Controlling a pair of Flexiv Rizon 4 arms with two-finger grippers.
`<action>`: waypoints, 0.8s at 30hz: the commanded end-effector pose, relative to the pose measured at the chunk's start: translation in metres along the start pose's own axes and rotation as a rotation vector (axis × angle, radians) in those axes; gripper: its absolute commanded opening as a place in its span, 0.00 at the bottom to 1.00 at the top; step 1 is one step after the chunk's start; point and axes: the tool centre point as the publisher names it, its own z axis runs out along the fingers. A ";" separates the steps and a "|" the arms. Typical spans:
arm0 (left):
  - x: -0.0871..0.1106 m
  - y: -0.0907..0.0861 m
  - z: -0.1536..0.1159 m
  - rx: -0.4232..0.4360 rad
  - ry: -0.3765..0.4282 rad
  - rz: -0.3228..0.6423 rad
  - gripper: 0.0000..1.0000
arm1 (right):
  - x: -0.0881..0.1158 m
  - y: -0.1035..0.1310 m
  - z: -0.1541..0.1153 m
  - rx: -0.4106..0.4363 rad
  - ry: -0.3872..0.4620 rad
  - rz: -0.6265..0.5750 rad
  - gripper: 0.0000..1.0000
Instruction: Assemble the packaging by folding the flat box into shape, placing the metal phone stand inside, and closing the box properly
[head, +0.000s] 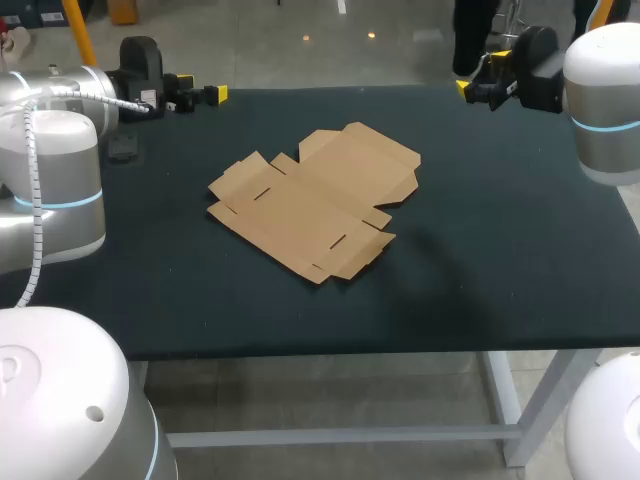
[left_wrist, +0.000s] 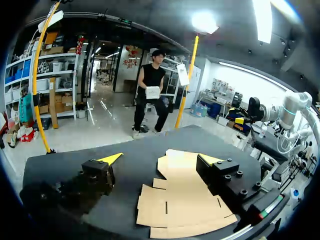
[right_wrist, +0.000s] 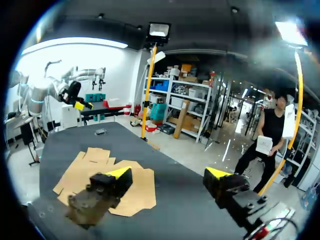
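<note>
**Box (head: 315, 200) flat and unfolded**

The box (left_wrist: 185, 200) is laid at the middle of the table (head: 500, 250). The left gripper (head: 205, 92) is held at the far left corner, fingers spread apart, nothing between them. The right gripper (head: 475, 75) is held at the far right edge, fingers likewise apart and empty.

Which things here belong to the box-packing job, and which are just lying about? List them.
For the job:
- flat cardboard box, unfolded, mid-table
- left gripper, open, holding nothing
- right gripper, open, holding nothing

Lying about, or unclear:
- small dark object near the left edge of the table; too small to identify, possibly the stand
</note>
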 end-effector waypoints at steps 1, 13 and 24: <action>0.000 0.000 0.000 0.000 -0.001 0.000 1.00 | 0.000 0.000 0.000 -0.003 -0.001 0.000 1.00; 0.000 0.000 0.000 0.000 -0.001 0.000 1.00 | 0.000 0.000 0.000 -0.003 -0.001 0.000 1.00; 0.000 -0.007 0.007 -0.101 0.029 -0.064 1.00 | -0.001 0.001 -0.001 0.045 0.020 0.073 1.00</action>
